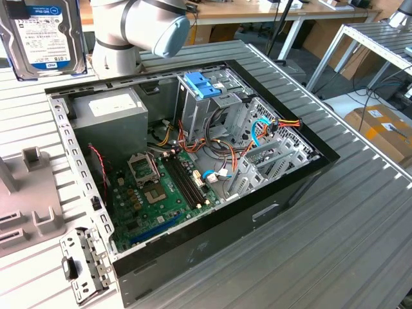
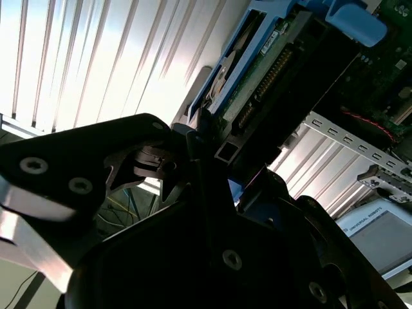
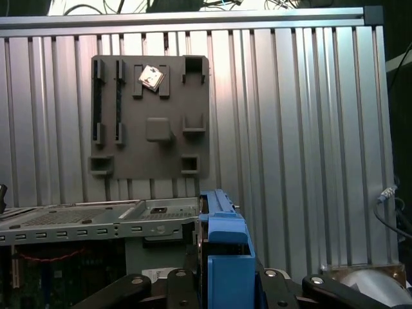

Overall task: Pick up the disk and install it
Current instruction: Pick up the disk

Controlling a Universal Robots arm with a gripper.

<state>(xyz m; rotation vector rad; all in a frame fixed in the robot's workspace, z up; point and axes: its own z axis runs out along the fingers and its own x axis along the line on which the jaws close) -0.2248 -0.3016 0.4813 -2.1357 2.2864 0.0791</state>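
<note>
Exterior view: disk (image 1: 40,45) label (image 1: 48,19); second wrist view: PCB (image 2: 261,74).

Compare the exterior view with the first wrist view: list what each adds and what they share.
Exterior view adds: the arm, motherboard, power supply and blue latch. First wrist view adds: a small chip on the grey plate, and the gripper closed on the disk. Shared: the disk and the case.
</note>
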